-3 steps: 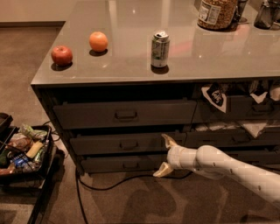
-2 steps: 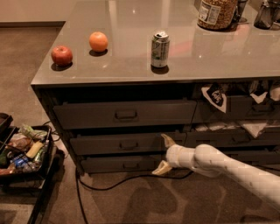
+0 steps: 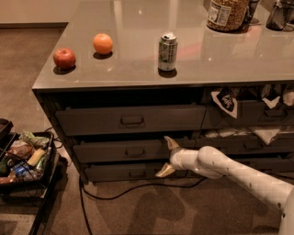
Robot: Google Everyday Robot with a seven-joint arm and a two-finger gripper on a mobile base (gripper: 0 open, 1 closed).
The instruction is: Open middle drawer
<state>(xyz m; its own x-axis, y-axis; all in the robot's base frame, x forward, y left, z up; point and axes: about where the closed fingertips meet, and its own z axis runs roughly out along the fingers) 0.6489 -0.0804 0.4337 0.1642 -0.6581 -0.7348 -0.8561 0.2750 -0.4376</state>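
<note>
The middle drawer (image 3: 105, 151) is the dark grey front of medium height under the counter, between a taller drawer (image 3: 92, 121) above and a slimmer one (image 3: 110, 173) below. Its small rectangular pull handle (image 3: 134, 152) sits at the centre. The front lies about level with its neighbours. My gripper (image 3: 166, 157) is on a white arm coming in from the lower right. It hangs open just in front of the drawer's right end, a little right of the handle. One fingertip (image 3: 171, 142) is at the drawer's height and the other (image 3: 162, 172) is by the lowest drawer. Nothing is held.
On the grey countertop (image 3: 138, 73) stand an apple (image 3: 64, 58), an orange (image 3: 103, 43), a soda can (image 3: 167, 51) and a jar (image 3: 228, 13). Right-hand drawers (image 3: 257, 114) hang open with packets spilling out. A black bin of snacks (image 3: 23, 158) stands at left. A cable (image 3: 138, 190) trails on the floor.
My gripper has shifted slightly left and down, closer to the middle drawer's handle. The drawers have not moved.
</note>
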